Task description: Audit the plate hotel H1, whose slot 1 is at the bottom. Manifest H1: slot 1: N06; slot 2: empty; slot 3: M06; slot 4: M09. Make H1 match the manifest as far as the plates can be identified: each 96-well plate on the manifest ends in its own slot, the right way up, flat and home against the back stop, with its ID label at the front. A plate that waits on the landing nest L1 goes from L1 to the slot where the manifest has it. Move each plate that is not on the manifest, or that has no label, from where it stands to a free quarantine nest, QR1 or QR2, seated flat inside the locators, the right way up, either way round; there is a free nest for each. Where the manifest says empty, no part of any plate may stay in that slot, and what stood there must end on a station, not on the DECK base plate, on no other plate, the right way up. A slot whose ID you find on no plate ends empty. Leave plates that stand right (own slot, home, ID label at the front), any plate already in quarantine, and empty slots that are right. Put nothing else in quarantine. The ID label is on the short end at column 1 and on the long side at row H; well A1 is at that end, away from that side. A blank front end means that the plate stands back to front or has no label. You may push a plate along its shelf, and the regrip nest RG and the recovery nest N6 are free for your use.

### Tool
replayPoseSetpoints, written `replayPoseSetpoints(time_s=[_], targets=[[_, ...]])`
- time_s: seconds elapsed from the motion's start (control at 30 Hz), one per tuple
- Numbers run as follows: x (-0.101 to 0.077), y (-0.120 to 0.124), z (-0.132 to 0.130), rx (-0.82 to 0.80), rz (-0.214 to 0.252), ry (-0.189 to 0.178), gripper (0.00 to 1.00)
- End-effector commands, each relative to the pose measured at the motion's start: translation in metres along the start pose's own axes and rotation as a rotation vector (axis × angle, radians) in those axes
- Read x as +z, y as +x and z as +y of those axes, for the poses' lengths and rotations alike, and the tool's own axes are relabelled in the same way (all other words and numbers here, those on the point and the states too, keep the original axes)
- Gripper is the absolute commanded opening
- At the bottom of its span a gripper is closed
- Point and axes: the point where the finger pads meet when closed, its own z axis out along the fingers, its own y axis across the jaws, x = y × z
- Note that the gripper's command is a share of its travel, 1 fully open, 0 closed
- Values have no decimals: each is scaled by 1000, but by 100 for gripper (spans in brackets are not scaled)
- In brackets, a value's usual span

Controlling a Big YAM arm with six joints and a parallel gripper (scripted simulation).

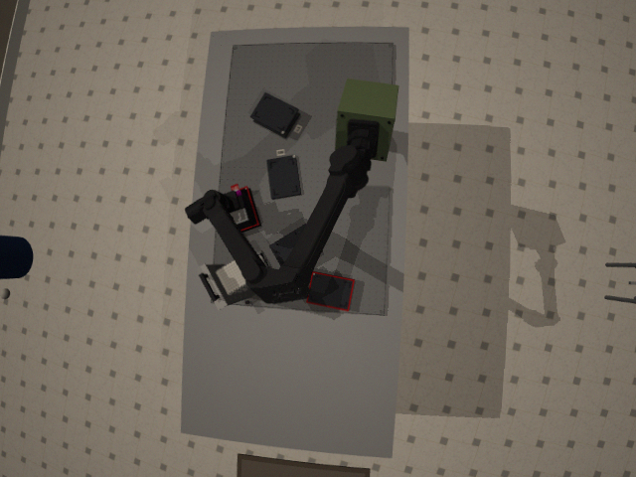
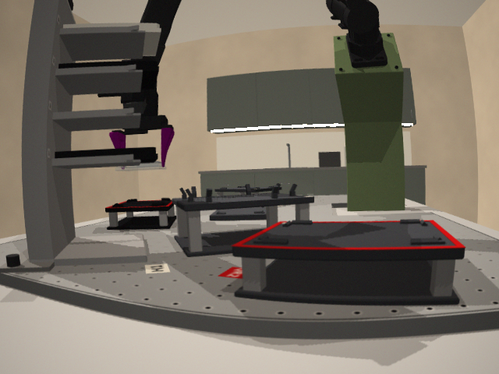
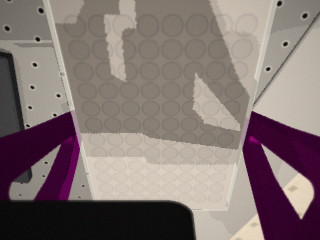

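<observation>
The hand (image 2: 143, 149) straddles a clear 96-well plate (image 3: 160, 100), one finger on each long side. In front of it stands the grey four-shelf plate hotel (image 2: 44, 140); below lies the perforated grey worktop (image 2: 201, 290).

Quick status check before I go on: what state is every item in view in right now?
Gripper: shut on the clear plate.
Clear 96-well plate: gripped across its width, hanging level above the far red-edged nest.
Bottom hotel shelf: carries a dark plate.
Near red-edged nest: no plate on it.
Far red-edged nest: no plate on it.
</observation>
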Motion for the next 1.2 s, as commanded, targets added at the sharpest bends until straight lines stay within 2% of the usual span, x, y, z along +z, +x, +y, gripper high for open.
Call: replayPoseSetpoints(time_s=[0.0,0.43,0.6,1.17], targets=[[-8,11,-12,17,8,20,86],[-9,12,-13,15,9,22,86],[8,-2,-9,-7,-5,7,86],[18,-2,-8,-7,-6,6,86]])
